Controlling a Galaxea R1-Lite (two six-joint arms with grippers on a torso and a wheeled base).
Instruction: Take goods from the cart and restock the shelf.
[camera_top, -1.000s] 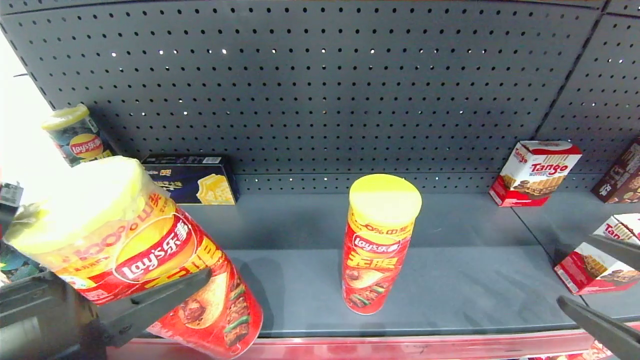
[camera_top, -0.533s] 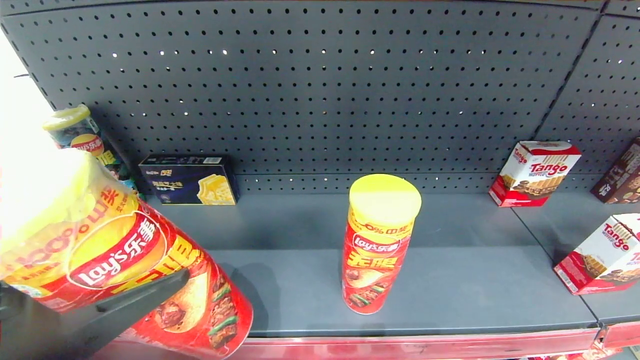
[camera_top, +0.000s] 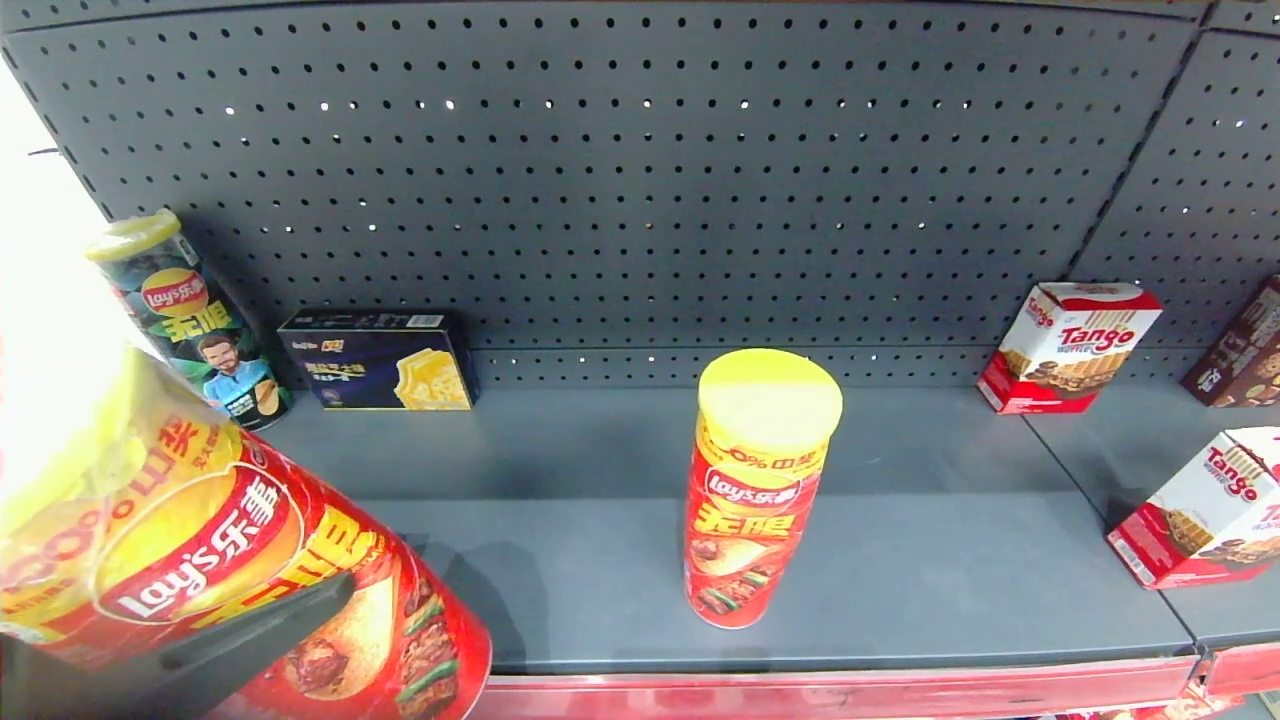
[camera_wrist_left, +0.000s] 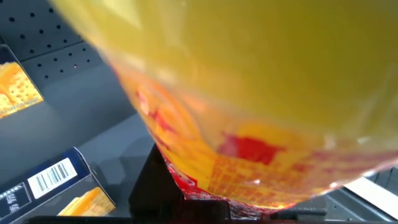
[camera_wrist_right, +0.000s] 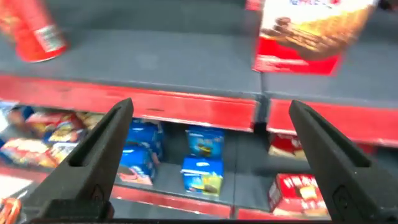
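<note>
Head view puts the held can (camera_top: 230, 560), a red chip tube with a yellow lid, at the near left corner of the shelf (camera_top: 900, 560). It is tilted so the lid leans toward the robot's left and the base points at the shelf's front lip. Whether the base already touches the shelf is hard to say, since that edge runs out of the picture. The left gripper (camera_top: 262, 618) is clamped around the tube's middle, one dark finger crossing the label. That hold probably keeps the base free to be stood upright. The bare stretch of shelf between this can and the standing can (camera_top: 760, 490) looks like the natural slot for it. The right gripper (camera_wrist_right: 211, 155) hangs with its jaws spread wide and nothing between them, out in front of the shelf's red front edge and lower than it, likely parked out of the placing arm's way. There are three chip cans in all: the held one, the matching red one upright mid-shelf near the front, and a dark can (camera_top: 185, 310) at the back left against the pegboard (camera_top: 640, 200). One blue box (camera_top: 378, 358) lies just beside the dark can. Two red-and-white wafer boxes (camera_top: 1075, 345) sit on the right, one at the back and one nearer the front. One brown box (camera_top: 1240, 350) is cut off by the right edge.
</note>
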